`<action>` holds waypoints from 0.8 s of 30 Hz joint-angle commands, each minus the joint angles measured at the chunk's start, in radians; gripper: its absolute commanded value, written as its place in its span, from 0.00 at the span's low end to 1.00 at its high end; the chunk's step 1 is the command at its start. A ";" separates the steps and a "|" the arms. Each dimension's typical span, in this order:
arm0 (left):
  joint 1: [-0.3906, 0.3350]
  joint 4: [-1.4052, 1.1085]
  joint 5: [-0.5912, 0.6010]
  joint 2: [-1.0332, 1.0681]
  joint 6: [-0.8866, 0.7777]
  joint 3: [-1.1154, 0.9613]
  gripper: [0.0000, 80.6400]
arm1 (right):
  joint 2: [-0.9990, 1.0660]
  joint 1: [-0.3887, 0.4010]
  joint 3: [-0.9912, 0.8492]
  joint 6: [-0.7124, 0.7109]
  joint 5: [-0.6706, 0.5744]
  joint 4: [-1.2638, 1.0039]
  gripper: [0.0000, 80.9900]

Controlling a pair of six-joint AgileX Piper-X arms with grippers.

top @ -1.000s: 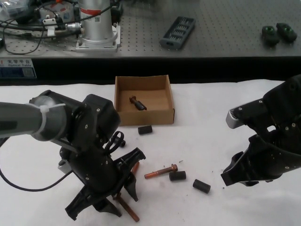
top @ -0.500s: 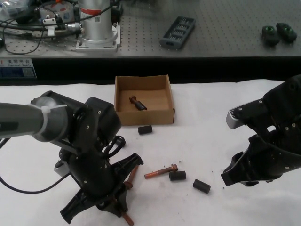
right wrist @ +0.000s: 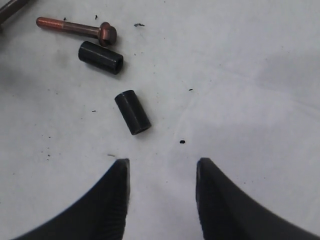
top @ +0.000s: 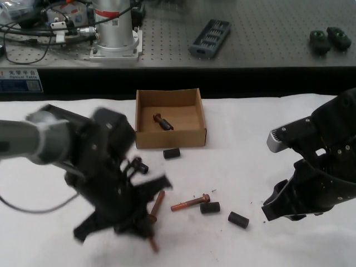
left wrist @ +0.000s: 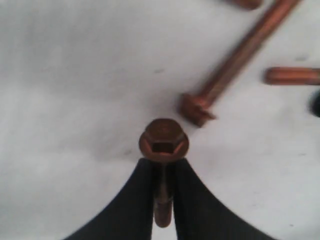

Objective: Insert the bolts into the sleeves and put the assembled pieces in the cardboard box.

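1. lower left of the high view: the left gripper (left wrist: 163, 181) is clenched on a copper bolt (left wrist: 163, 141), pinching the shank just under the head. that is a thin grip on a round shank. my guess is the bolt could swivel or slip, and then it would not line up with a sleeve.
2. just beside it a loose bolt (left wrist: 240, 60) lies on the cloth, with another shank near. the spot is crowded, so the fingers could knock these aside.
3. upper centre: the cardboard box (top: 169, 137) has one assembled piece (top: 163, 121) inside. a sleeve (top: 172, 153) lies just outside its front wall.
4. centre: a third bolt (right wrist: 75, 27) lies just beside a second sleeve (right wrist: 100, 57), with a third sleeve (right wrist: 132, 112) near. the sleeves lie on their sides, so a nudge would likely roll them.
5. lower right: the right gripper (right wrist: 162, 190) is released and holds nothing, with the third sleeve just ahead of its fingers. a skewed grab could pop the sleeve out.
6. surface: white cloth (top: 250, 128), flecked with dark specks.
7. room behind, along the top: cables (top: 33, 28), a metal post (top: 114, 22), a dark case (top: 209, 36) and two black knobs (top: 331, 39), all on a perforated metal bench (top: 267, 33).
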 commanded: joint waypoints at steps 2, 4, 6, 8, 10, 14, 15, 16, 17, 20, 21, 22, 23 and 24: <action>0.070 -0.258 0.144 -0.112 0.123 -0.007 0.01 | -0.010 -0.006 -0.009 -0.200 -0.029 0.004 0.40; 0.108 -0.280 0.153 -0.165 0.188 -0.005 0.01 | -0.008 -0.006 -0.024 -0.268 -0.029 0.028 0.40; 0.147 -0.288 0.187 -0.226 0.298 0.003 0.01 | 0.002 -0.006 -0.047 -0.322 -0.029 0.058 0.40; 0.178 -0.319 0.223 -0.283 0.383 0.019 0.01 | 0.030 -0.006 -0.069 -0.354 -0.028 0.065 0.40; 0.205 -0.377 0.262 -0.346 0.419 0.057 0.01 | 0.077 -0.006 -0.103 -0.376 -0.023 0.069 0.40; 0.246 -0.555 0.364 -0.506 0.402 0.167 0.01 | 0.195 0.003 -0.210 -0.412 -0.012 0.144 0.40; 0.253 -0.584 0.367 -0.549 0.393 0.196 0.01 | 0.231 0.009 -0.246 -0.416 0.006 0.178 0.40; 0.258 -0.604 0.367 -0.591 0.393 0.221 0.01 | 0.263 0.015 -0.281 -0.427 0.021 0.212 0.40; 0.262 -0.611 0.367 -0.624 0.393 0.237 0.01 | 0.296 0.021 -0.308 -0.437 0.035 0.243 0.40; 0.265 -0.614 0.372 -0.723 0.393 0.275 0.01 | 0.379 0.044 -0.403 -0.461 0.066 0.326 0.40; 0.265 -0.614 0.381 -0.751 0.393 0.282 0.01 | 0.397 0.052 -0.436 -0.461 0.071 0.346 0.40; 0.265 -0.614 0.389 -0.773 0.393 0.285 0.01 | 0.419 0.062 -0.466 -0.461 0.071 0.371 0.40; 0.265 -0.609 0.394 -0.788 0.393 0.285 0.01 | 0.437 0.075 -0.488 -0.461 0.073 0.396 0.40; 0.265 -0.609 0.397 -0.803 0.393 0.285 0.01 | 0.452 0.088 -0.513 -0.461 0.086 0.417 0.40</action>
